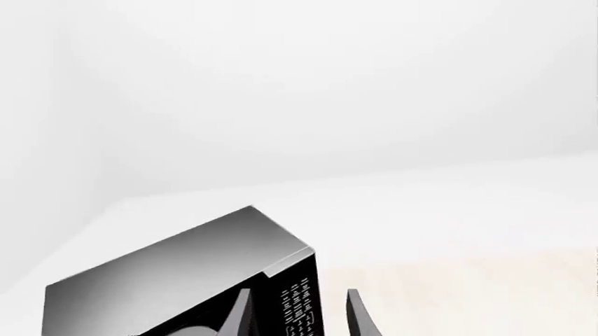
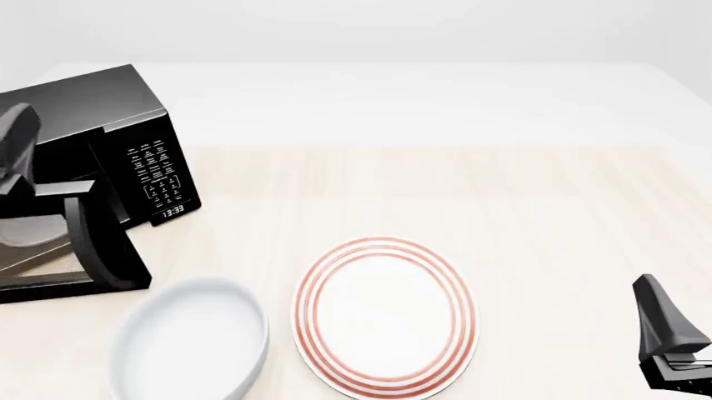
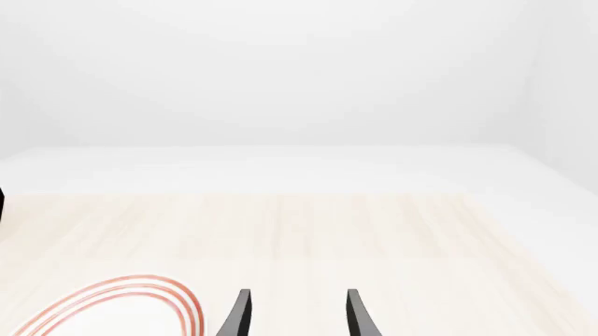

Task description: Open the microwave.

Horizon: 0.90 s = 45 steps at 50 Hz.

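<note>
The microwave (image 2: 83, 100) is a glossy black box at the table's far left, with a white-lettered keypad (image 2: 156, 175) and a clock reading 13:33. Its door (image 2: 106, 250) stands swung out from the front, and a pale turntable (image 2: 28, 229) shows behind it. My left arm (image 2: 17, 137) hangs over the microwave's front. In the left wrist view the left gripper (image 1: 299, 292) is open, with the keypad (image 1: 299, 308) between its fingers. I cannot tell whether it touches the door. My right gripper (image 2: 668, 354) is open and empty at the near right, as its wrist view (image 3: 299, 292) also shows.
A white plate with red rings (image 2: 384, 312) lies near the front middle and shows in the right wrist view (image 3: 122, 304). A white bowl (image 2: 189, 337) sits left of it, just in front of the open door. Pale wood tabletop (image 2: 445, 192) runs to the right.
</note>
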Available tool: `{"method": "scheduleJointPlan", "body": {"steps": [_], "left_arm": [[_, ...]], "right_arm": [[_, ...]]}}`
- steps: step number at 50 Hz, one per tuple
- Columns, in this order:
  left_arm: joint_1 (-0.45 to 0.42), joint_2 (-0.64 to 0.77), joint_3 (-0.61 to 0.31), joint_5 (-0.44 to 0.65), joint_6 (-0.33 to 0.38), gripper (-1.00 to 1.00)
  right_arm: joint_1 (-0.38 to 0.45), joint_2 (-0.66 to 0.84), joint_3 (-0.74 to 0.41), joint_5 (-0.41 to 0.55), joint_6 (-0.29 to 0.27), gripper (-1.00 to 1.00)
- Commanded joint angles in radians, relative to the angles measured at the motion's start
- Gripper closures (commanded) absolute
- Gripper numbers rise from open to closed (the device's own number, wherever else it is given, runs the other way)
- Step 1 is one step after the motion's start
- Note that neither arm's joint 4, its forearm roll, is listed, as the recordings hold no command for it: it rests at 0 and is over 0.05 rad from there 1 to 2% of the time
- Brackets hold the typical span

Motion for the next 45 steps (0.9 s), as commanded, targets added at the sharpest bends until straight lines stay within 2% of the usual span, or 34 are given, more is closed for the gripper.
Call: {"method": "scheduleJointPlan", "body": {"steps": [1, 2, 8, 11, 13, 17, 21, 23, 35, 45], "left_arm": [[-0.020, 0.112, -0.119, 0.059, -0.004, -1.00], [-0.019, 0.122, -0.129, 0.069, -0.037, -1.00], [-0.026, 0.151, -0.157, 0.093, -0.052, -1.00], [-0.037, 0.178, -0.195, 0.117, -0.096, -1.00], [-0.054, 0.187, -0.222, 0.133, -0.066, -1.00], [-0.069, 0.216, -0.266, 0.164, -0.059, -1.00], [-0.068, 0.249, -0.294, 0.193, -0.089, -1.00], [-0.077, 0.261, -0.306, 0.202, -0.066, -1.00], [-0.102, 0.381, -0.408, 0.299, -0.035, -1.00], [-0.108, 0.428, -0.441, 0.345, -0.022, -1.00]], "right_arm": [[0.000, 0.000, 0.000, 0.000, 0.000, -1.00], [0.000, 0.000, 0.000, 0.000, 0.000, -1.00], [0.000, 0.000, 0.000, 0.000, 0.000, -1.00], [0.000, 0.000, 0.000, 0.000, 0.000, -1.00], [0.000, 0.000, 0.000, 0.000, 0.000, -1.00], [0.000, 0.000, 0.000, 0.000, 0.000, -1.00], [0.000, 0.000, 0.000, 0.000, 0.000, -1.00], [0.000, 0.000, 0.000, 0.000, 0.000, -1.00], [0.000, 0.000, 0.000, 0.000, 0.000, -1.00], [0.000, 0.000, 0.000, 0.000, 0.000, -1.00]]}}
